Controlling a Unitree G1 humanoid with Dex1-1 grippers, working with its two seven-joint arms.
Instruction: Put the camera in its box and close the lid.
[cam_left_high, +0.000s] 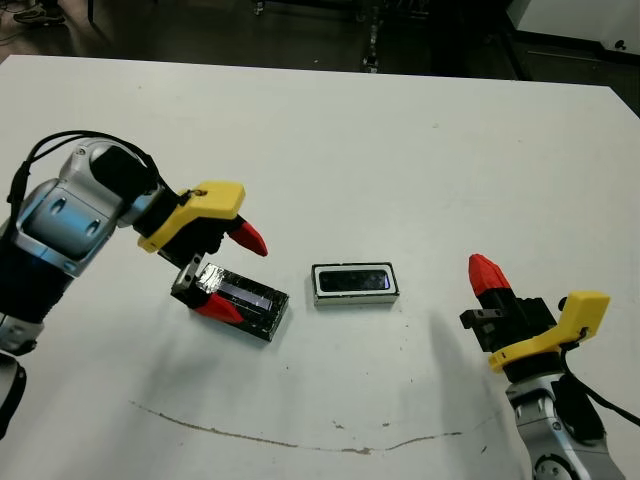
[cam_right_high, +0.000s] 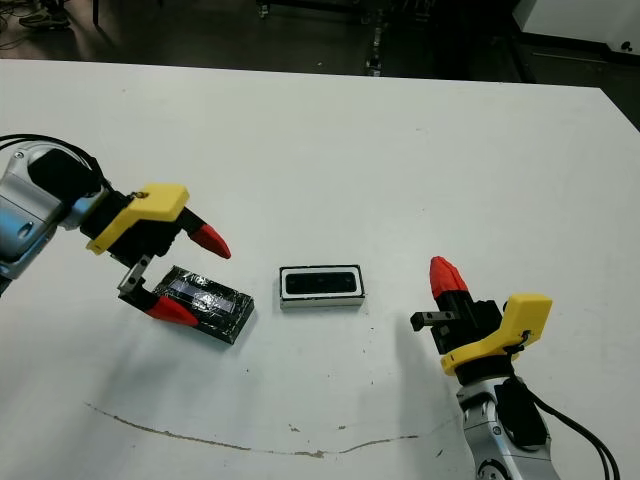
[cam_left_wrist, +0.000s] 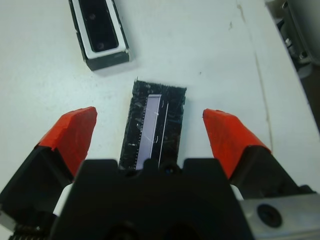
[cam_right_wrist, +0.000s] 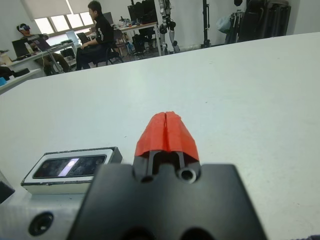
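Right tool: fingers pressed together, empty.
Left tool: spread wide, straddling lid, not gripping.
Camera: already in box.
Left: lidding.

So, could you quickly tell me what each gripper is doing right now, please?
Left gripper: open, straddling the lid, not gripping it.
Right gripper: shut, holding nothing.
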